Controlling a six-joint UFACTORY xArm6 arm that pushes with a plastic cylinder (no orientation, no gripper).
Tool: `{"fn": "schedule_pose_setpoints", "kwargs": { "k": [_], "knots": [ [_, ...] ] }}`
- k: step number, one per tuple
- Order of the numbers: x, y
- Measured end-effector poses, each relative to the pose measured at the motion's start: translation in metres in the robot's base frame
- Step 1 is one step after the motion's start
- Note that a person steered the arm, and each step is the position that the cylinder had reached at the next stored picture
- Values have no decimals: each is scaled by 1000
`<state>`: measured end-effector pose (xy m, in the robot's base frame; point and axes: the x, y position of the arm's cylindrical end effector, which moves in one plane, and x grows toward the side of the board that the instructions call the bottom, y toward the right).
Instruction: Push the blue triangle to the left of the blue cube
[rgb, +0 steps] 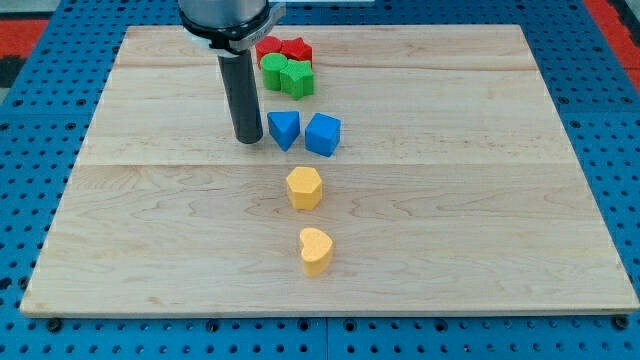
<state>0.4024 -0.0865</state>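
The blue triangle (284, 129) lies on the wooden board just left of the blue cube (323, 134); a narrow gap separates them. My tip (248, 140) stands on the board close to the triangle's left side, a small gap between them. The dark rod rises from there to the arm's housing at the view's top.
A red block (270, 47) and a red star (296, 50) sit at the view's top, with two green blocks (273, 71) (297, 78) just below them. A yellow hexagon (304, 188) and a yellow heart (316, 250) lie below the blue blocks. Blue pegboard surrounds the wooden board (480, 200).
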Motion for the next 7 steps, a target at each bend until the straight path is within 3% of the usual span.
{"fn": "schedule_pose_setpoints", "kwargs": {
  "k": [2, 5, 7],
  "knots": [
    [-1, 1],
    [-24, -71],
    [-24, -73]
  ]
}}
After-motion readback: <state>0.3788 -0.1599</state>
